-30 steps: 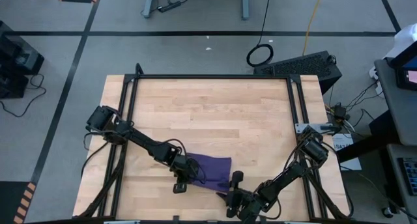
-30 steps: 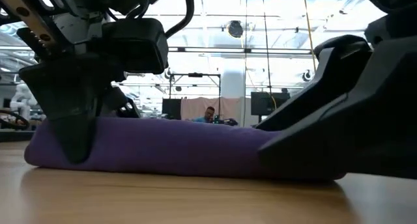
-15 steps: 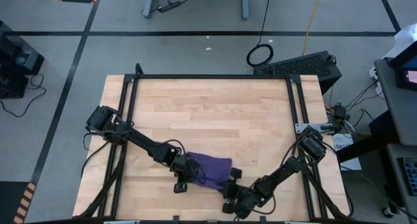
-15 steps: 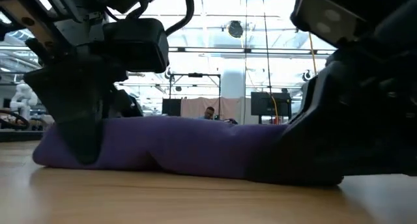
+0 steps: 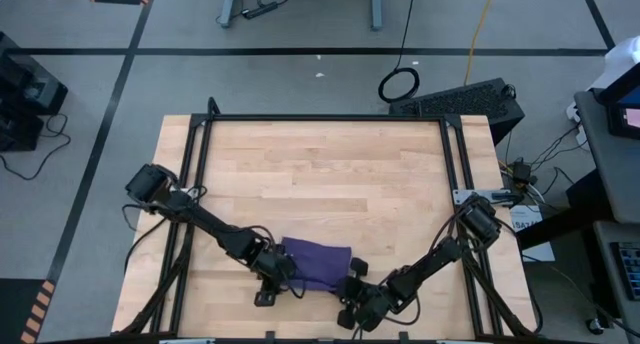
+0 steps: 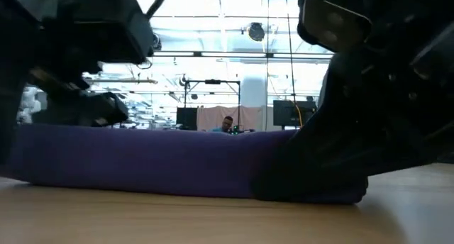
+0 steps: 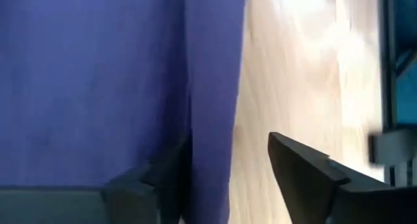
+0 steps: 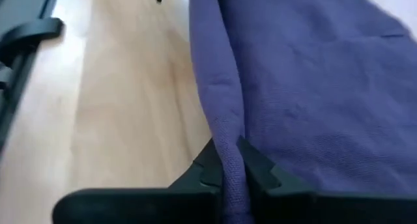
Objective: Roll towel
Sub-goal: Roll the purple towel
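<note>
Wooden worktop (image 5: 320, 174) carries your purple towel (image 5: 316, 263) near its front edge. Right gripper (image 8: 228, 175) fingers pinch a towel fold; left gripper (image 7: 228, 168) fingers straddle its edge, apart.

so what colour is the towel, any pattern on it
The towel is plain solid purple with no pattern; the right wrist view shows it best.

Robotics laboratory, large open hall. Evidence: wooden table (image 5: 320, 174) in a black metal frame, grey floor with black tape lines (image 5: 300, 52), loose coiled cable (image 5: 399, 84), monitors (image 6: 287, 112) and overhead lighting behind, seated person (image 6: 228, 123) in the distance.
</note>
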Tool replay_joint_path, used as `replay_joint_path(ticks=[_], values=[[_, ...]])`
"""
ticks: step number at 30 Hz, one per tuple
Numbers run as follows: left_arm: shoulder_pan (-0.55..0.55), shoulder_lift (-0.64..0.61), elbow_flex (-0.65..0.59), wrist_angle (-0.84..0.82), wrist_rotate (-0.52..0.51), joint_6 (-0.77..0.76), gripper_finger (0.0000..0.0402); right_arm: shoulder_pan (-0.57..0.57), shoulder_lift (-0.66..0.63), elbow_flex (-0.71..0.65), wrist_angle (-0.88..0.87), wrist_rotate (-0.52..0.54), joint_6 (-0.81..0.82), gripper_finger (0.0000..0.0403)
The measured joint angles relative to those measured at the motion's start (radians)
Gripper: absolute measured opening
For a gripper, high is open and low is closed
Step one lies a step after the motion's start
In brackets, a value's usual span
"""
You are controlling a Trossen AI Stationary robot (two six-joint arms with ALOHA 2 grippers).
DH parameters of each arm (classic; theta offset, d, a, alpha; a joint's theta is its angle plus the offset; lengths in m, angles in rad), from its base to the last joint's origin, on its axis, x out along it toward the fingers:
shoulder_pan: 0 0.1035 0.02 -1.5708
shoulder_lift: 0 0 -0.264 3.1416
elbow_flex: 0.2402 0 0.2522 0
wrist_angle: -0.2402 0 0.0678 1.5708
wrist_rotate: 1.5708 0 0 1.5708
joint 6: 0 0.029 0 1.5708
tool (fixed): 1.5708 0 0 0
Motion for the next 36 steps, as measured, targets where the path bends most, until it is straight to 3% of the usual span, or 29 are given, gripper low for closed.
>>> replay_joint_path(ticks=[5,8,10,13,19,26,31,36], values=[[-0.049,-0.095,-0.003,-0.178,-0.108,-0.024,0.0225,-0.013,-0.001,0.0,0.025,-0.107,0.042,0.0006],[-0.09,-0.154,-0.004,-0.231,-0.232,-0.018,0.0226,-0.021,0.0,0.0,0.027,-0.141,0.077,0.0007],[-0.135,-0.176,-0.004,-0.19,-0.345,0.003,0.0226,-0.025,0.0,0.0,0.029,-0.142,0.096,0.0007],[-0.204,-0.167,-0.002,0.002,-0.488,0.073,0.0226,-0.027,0.001,-0.001,0.033,-0.148,0.105,0.0007],[-0.304,-0.046,-0.001,0.212,-0.648,0.212,0.0226,-0.04,0.002,-0.002,0.056,-0.186,0.14,0.0008],[-0.322,0.092,-0.003,0.215,-0.758,0.185,0.0226,-0.044,0.002,-0.002,0.071,-0.197,0.144,0.0008],[-0.323,0.128,-0.001,0.22,-0.765,0.17,0.0224,-0.044,0.002,-0.002,0.07,-0.197,0.161,0.0008],[-0.321,0.131,0.0,0.203,-0.776,0.116,0.0181,-0.044,0.002,-0.002,0.071,-0.196,0.164,0.0009]])
